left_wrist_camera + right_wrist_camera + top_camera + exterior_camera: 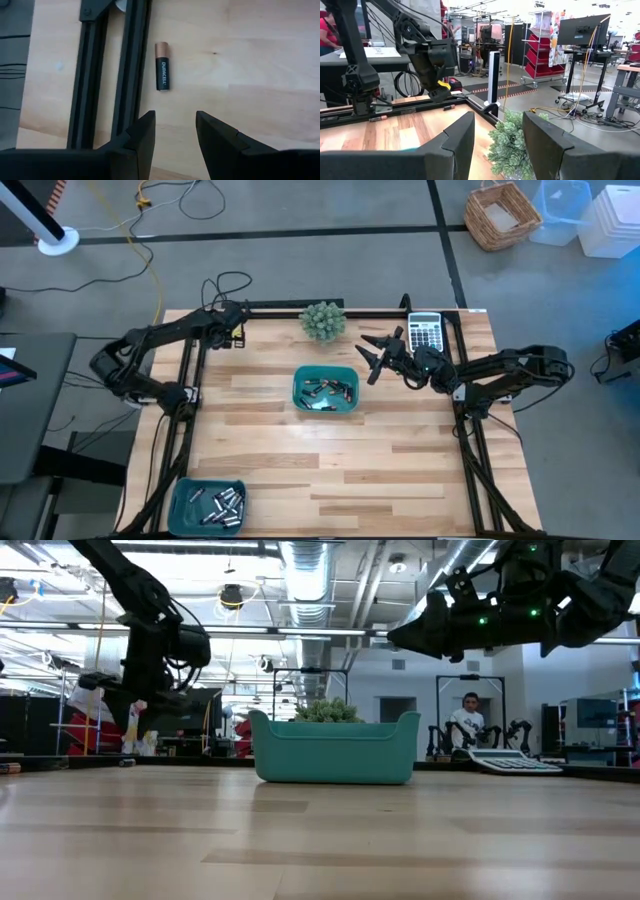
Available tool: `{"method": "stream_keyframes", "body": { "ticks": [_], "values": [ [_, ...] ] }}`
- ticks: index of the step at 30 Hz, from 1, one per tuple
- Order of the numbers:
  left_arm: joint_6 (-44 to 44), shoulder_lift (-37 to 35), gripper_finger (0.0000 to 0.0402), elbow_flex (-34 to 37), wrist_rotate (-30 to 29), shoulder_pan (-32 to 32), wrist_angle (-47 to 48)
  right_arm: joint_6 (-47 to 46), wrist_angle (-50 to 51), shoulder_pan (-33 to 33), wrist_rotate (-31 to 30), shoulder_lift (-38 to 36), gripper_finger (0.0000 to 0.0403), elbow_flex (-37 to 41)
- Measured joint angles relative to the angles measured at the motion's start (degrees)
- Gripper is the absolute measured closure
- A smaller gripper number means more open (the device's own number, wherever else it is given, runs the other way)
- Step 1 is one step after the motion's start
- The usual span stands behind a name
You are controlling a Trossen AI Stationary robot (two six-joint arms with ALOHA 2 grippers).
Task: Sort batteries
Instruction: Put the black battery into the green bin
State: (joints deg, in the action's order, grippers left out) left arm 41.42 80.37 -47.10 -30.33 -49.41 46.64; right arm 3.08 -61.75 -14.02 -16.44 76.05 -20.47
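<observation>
One Duracell AA battery [162, 66] (black body, copper end, "DURACELL" readable along its side) lies flat on the wooden table [330, 470] near the far left corner, just beside the black aluminium frame rail [129, 60] and not touching it. The left gripper [238, 326] hovers above it, fingers [144, 134] apart with a gap between them, nothing held, the battery lying beyond the tips. More batteries [328, 392] sit loose in the teal tray [325, 370] at table centre; another batch of cells [222, 506] fills a second teal tray [188, 489] at the near left corner.

Right gripper [378, 350] hangs in the air to the right of the centre tray, near the far edge, fingers [454, 137] spread, empty. Just past it: a small artificial succulent plant [323, 320] at the far edge and a grey calculator [425, 332] at the far right (keys too small to read).

Surface is light wood planks, framed by black rails. Grey floor around it, with a yellow cable [152, 250], a wicker basket [502, 215] and clear plastic bins [585, 210]. The low view shows an open workshop behind: ceiling ducts, racks, a monitor, and a person [467, 723] seated well behind the table. Red storage shelves [540, 52] show in the right wrist view.
</observation>
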Motion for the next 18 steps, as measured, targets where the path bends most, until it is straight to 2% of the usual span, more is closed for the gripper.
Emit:
{"method": "stream_keyframes", "body": {
  "ticks": [5, 10, 14, 18],
  "values": [
    [-3.3, 3.7, 0.0264, -0.7, 3.3, 1.7, -5.4, 0.4, 0.0, 0.0, 0.0, 0.0, 0.0222, 0.0],
    [-1.9, 8.3, 0.0273, -5.6, -2.1, 0.3, 1.9, 0.5, 0.0, 0.0, 0.0, 0.0, 0.0222, 0.0],
    [-2.8, 12.7, 0.0284, -9.0, -2.3, -1.1, 6.2, 1.4, 0.0, -0.4, 0.0, 0.0, 0.0222, 0.0],
    [-5.4, 14.7, 0.0286, -11.6, -0.5, -2.5, 6.5, 1.5, 0.0, -0.7, 0.0, 0.0, 0.0222, 0.0]
  ]
}}
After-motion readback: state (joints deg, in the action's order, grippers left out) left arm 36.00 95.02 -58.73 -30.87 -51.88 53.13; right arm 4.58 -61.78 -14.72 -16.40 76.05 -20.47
